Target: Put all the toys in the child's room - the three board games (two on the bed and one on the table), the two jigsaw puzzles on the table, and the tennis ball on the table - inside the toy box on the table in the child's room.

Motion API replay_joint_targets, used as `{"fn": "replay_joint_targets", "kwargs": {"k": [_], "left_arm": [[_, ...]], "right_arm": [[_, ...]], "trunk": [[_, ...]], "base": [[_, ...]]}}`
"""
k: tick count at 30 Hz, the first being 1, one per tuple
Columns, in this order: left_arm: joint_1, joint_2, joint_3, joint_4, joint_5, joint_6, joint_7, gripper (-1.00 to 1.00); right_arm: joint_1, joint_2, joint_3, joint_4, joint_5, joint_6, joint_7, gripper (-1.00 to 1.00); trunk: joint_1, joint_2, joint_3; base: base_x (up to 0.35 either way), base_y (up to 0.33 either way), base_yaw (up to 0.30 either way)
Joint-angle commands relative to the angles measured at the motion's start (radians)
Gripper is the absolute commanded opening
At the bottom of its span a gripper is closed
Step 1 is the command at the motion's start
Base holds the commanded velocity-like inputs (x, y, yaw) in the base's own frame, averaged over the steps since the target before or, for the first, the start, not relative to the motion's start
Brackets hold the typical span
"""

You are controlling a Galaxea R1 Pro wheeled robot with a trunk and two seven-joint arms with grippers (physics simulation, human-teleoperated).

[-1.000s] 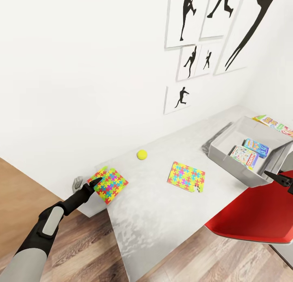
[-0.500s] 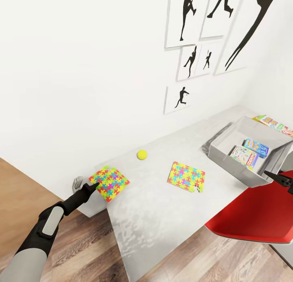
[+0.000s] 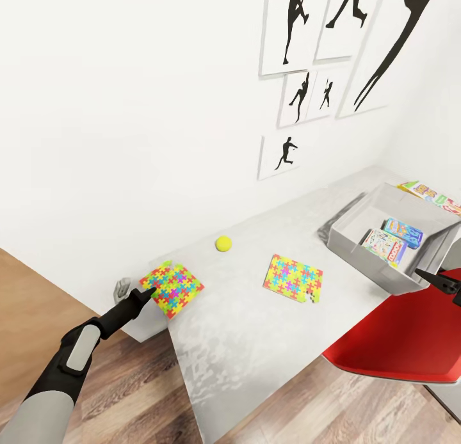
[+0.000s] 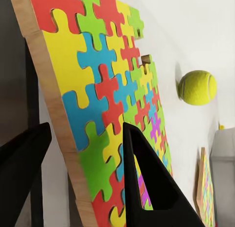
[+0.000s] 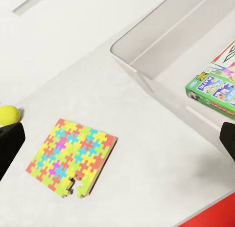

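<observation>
From the head view, my left tool [image 3: 146,294] sat at the near edge of the multicoloured wooden jigsaw puzzle board [image 3: 171,289], which lay at the left end of the pale grey surface [image 3: 256,329], partly over its corner. The fuzzy yellow tennis ball [image 3: 223,243] was a bit further back, the second multicoloured jigsaw board [image 3: 293,277] lay flat nearer the middle, and the open grey toy box [image 3: 358,229] stood at the right end with two colourful board game boxes [image 3: 392,238] already inside. My right tool [image 3: 442,282] hung over the red chair [image 3: 403,341]; couldn't tell from there if it was open or closed.

Left wrist view: the fingers [image 4: 147,183] were apart with the puzzle's wooden edge between them, one finger on each face, not squeezing yet as far as I could see. I figured this board was thin, stiff and light, so pinching that edge should work, though the smooth face might slip or the pieces could pop loose.

Right wrist view: fingers wide apart, empty, above the second puzzle [image 5: 71,157] and the box wall [image 5: 161,45].
</observation>
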Motion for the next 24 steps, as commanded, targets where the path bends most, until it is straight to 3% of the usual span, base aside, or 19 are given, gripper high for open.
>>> {"fn": "replay_joint_targets", "kwargs": {"k": [1,14,24], "left_arm": [[-0.001,0.0,0.002,0.0,0.004,0.007,-0.001,-1.0],[-0.001,0.0,0.002,-0.016,0.005,0.007,-0.003,-1.0],[-0.001,-0.001,0.007,-0.123,0.006,0.008,-0.006,-1.0]], "right_arm": [[-0.001,0.0,-0.001,0.0,-0.002,0.005,0.002,1.0],[-0.001,0.0,-0.002,0.0,-0.002,0.005,0.003,1.0],[-0.001,0.0,-0.003,0.0,-0.002,0.005,0.003,1.0]], "trunk": [[0.001,-0.002,-0.002],[0.001,-0.002,-0.002],[0.001,-0.002,-0.002]], "base": [[0.0,0.0,0.0],[0.0,0.0,0.0],[0.0,0.0,0.0]]}}
